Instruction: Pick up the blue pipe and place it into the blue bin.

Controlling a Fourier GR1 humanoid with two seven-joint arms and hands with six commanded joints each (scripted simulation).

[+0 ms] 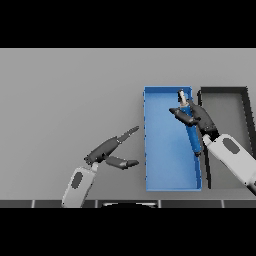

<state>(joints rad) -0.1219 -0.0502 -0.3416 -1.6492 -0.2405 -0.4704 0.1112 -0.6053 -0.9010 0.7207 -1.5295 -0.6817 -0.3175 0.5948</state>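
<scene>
Surface: Grey table [65,90] fills your view, bare across its far and left parts; everything you need sits toward the right edge.

Right fingers: You see them curled round the blue pipe [192,132], pinching its upper part, with the thumb side showing dark against the blue floor below.

Right hand: Your right hand [196,116] comes in from the lower right and hangs over the far right part of the blue bin, its white forearm over the black bin beside it.

Pipe: It lies lengthwise, pointing from near to far, its pale tip toward the bin's far right corner and its near end close along the right wall. You cannot tell whether it rests on the floor or hangs just above it.

Bin: The blue bin [152,150] stands near the table's right edge, long side running away from you, with nothing else inside it.

Neighbour: A black bin [224,90] stands just beside the blue one on its right.

Left fingers: Straight and relaxed, holding nothing.

Left hand: Your left hand [107,150] hovers over bare table near the front edge, apart from the blue bin's left wall.

Done: The pickup and the carry look finished, since the pipe is within the bin's walls.

Left: By this view, you have only to let the pipe settle, loosen the fingers and lift the hand out.
</scene>
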